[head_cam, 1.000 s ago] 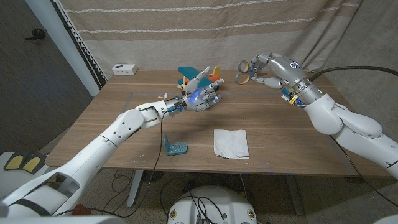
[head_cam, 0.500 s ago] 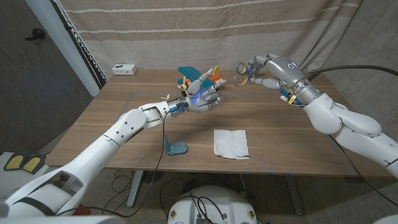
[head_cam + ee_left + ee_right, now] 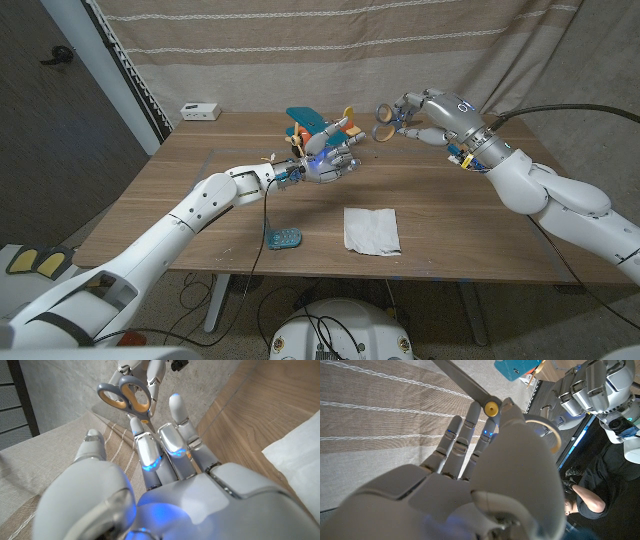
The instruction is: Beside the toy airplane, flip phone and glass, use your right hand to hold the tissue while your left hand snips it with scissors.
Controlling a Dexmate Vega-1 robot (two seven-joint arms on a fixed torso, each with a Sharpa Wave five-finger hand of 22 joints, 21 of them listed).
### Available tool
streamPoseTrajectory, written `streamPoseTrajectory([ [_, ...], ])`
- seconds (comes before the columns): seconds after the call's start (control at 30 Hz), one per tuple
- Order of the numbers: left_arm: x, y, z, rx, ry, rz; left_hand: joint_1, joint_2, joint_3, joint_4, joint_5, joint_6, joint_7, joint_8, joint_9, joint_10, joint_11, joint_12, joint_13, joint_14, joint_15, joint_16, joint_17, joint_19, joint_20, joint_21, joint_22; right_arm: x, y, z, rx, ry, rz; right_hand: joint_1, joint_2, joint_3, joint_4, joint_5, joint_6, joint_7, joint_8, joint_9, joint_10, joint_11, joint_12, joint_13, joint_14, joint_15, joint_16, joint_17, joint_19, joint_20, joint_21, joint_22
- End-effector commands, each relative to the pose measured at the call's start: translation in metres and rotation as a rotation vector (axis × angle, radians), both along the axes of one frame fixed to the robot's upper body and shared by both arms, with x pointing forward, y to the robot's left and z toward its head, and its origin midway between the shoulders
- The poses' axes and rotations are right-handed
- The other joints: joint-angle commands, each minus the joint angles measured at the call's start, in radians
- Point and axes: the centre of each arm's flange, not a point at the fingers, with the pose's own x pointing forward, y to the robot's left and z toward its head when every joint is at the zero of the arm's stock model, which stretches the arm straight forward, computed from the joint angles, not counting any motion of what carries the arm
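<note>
My right hand (image 3: 432, 112) is raised over the table's far right and holds the scissors (image 3: 385, 119), handle rings toward my left hand. In the right wrist view the right hand (image 3: 470, 480) grips the scissors (image 3: 491, 408) at the yellow pivot, blades pointing away. My left hand (image 3: 328, 160) hovers with fingers spread and holds nothing, just in front of the toy airplane (image 3: 308, 124). Its fingers (image 3: 172, 435) reach up close to the scissors' grey and orange rings (image 3: 125, 397) without touching them. The white tissue (image 3: 371, 229) lies flat near the front edge. The blue flip phone (image 3: 283, 237) lies to its left.
A small white box (image 3: 201, 111) sits at the table's far left corner. A striped curtain (image 3: 330, 50) hangs behind the table. A person's arm (image 3: 590, 497) is at the edge of the right wrist view.
My right hand has brought the scissors a little to the left, toward my left hand. My left hand has moved slightly right toward the scissors' rings.
</note>
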Motion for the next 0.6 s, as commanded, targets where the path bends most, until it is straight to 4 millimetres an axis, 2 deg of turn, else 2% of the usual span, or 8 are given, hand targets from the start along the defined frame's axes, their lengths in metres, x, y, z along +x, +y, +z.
streamPoseTrajectory([
  [0.03, 0.0011, -0.0104, -0.0028, 0.017, 0.024, -0.024, 0.011, -0.01, 0.003, 0.009, -0.003, 0.003, 0.001, 0.001, 0.002, -0.003, -0.011, 0.011, 0.005, 0.014, 0.002, 0.007, 0.003, -0.002, -0.104, 0.009, 0.0, 0.0001, 0.003, -0.0021, -0.019, -0.003, -0.001, 0.062, 0.069, 0.013, -0.001, 0.005, -0.001, -0.005, 0.004, 0.003, 0.062, -0.051, 0.006, 0.166, 0.016, -0.129, -0.001, 0.006, -0.007, -0.111, 0.006, 0.001],
  [0.37, -0.0018, -0.0167, -0.0025, 0.02, 0.029, -0.043, 0.022, -0.02, 0.003, 0.009, -0.005, -0.024, 0.0, -0.013, -0.015, 0.0, -0.012, 0.021, 0.015, 0.017, 0.002, 0.009, 0.003, -0.001, -0.106, 0.018, -0.005, 0.0005, 0.0057, -0.0036, -0.048, -0.024, -0.02, 0.061, 0.068, 0.013, -0.001, 0.005, -0.001, -0.003, 0.008, 0.004, 0.063, -0.052, 0.006, 0.167, 0.017, -0.129, -0.004, 0.007, -0.01, -0.111, 0.014, -0.002],
  [0.6, -0.0025, -0.0181, -0.0017, 0.025, 0.029, -0.047, 0.035, -0.024, 0.005, 0.008, -0.005, -0.028, 0.001, -0.011, -0.02, -0.001, -0.012, 0.02, 0.013, 0.018, 0.002, 0.011, 0.004, -0.003, -0.106, 0.023, -0.006, 0.0009, 0.0062, -0.003, -0.057, -0.033, -0.027, 0.061, 0.069, 0.013, 0.0, 0.005, -0.003, -0.004, 0.007, 0.0, 0.062, -0.053, 0.004, 0.165, 0.018, -0.129, -0.005, 0.008, -0.013, -0.111, 0.021, -0.004],
])
